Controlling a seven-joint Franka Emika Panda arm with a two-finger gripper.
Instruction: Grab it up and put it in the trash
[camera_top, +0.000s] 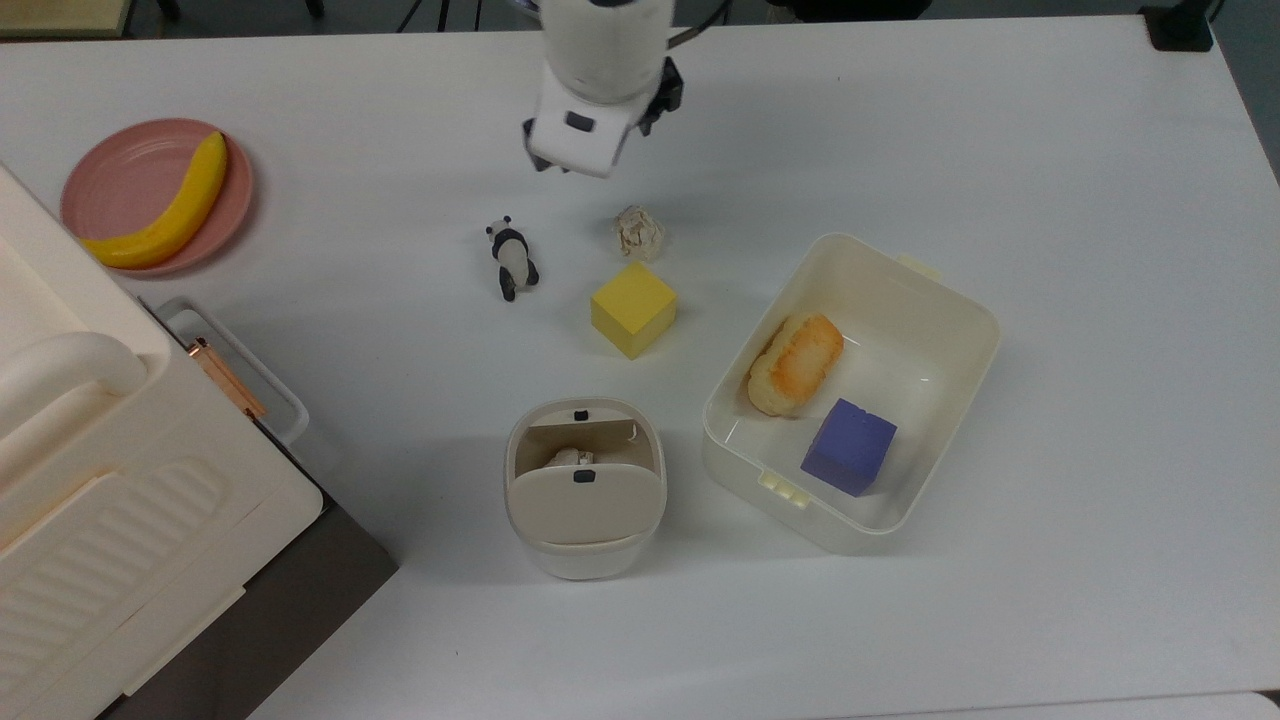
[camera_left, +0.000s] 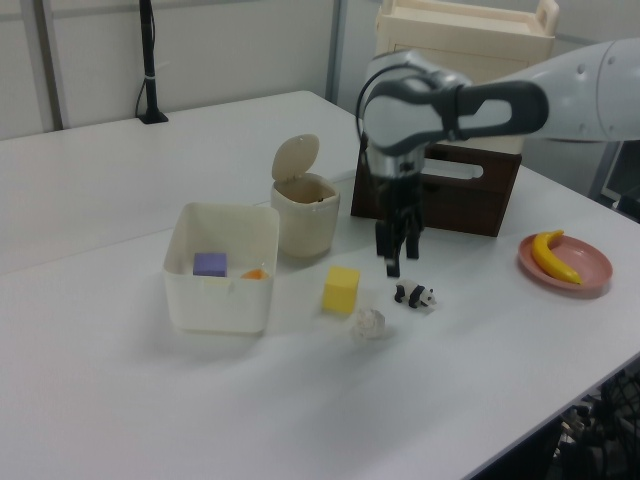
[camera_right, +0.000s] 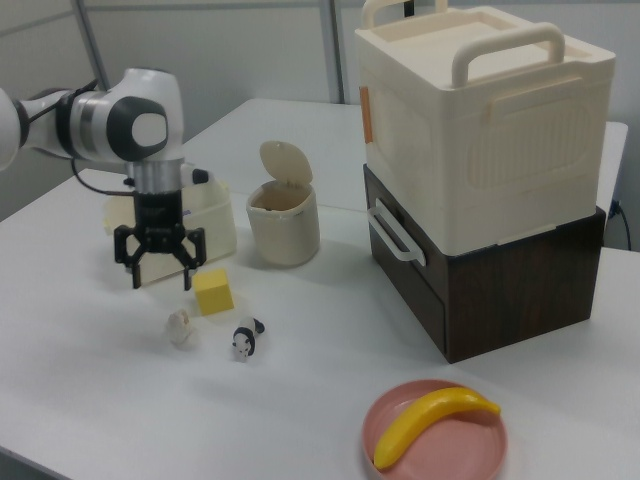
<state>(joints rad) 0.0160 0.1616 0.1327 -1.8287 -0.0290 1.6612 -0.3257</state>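
Observation:
The off-white crumpled paper ball (camera_top: 639, 232) lies on the white table just behind the yellow cube (camera_top: 633, 308); I also see the ball (camera_left: 369, 323) in the left view and the ball (camera_right: 181, 327) in the right view. My gripper (camera_right: 160, 278) hangs open above the table, a little over and to the right view's left of the ball, holding nothing. In the left view the gripper (camera_left: 401, 255) points down between the cube and the panda. The arm's white wrist (camera_top: 592, 90) covers it from above. The trash (camera_top: 585, 487), a small cream bin with a swing lid, stands in front of the cube.
A panda figurine (camera_top: 512, 260) stands at the top view's left of the ball. A cream tub (camera_top: 965, 305) holds bread and a purple cube. A pink plate (camera_top: 120, 165) carries a banana. A large cream box on a dark drawer unit (camera_top: 110, 520) fills the top view's left.

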